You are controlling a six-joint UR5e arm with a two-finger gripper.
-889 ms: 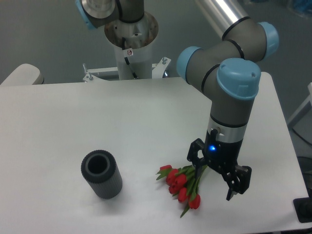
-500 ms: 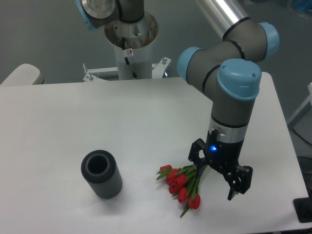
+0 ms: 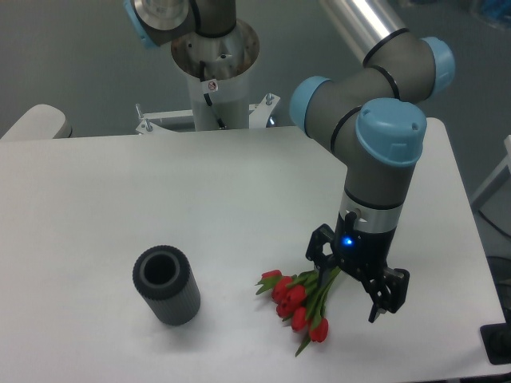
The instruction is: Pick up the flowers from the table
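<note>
The stem ends of the flowers (image 3: 299,299) are hidden behind the gripper (image 3: 350,279), but the jaws are well above them and do not touch them. The table (image 3: 160,191) is cut off along the bottom and left edges. The arm's upper links run out of the top edge. A dark object (image 3: 497,345) at lower right is cropped.
</note>
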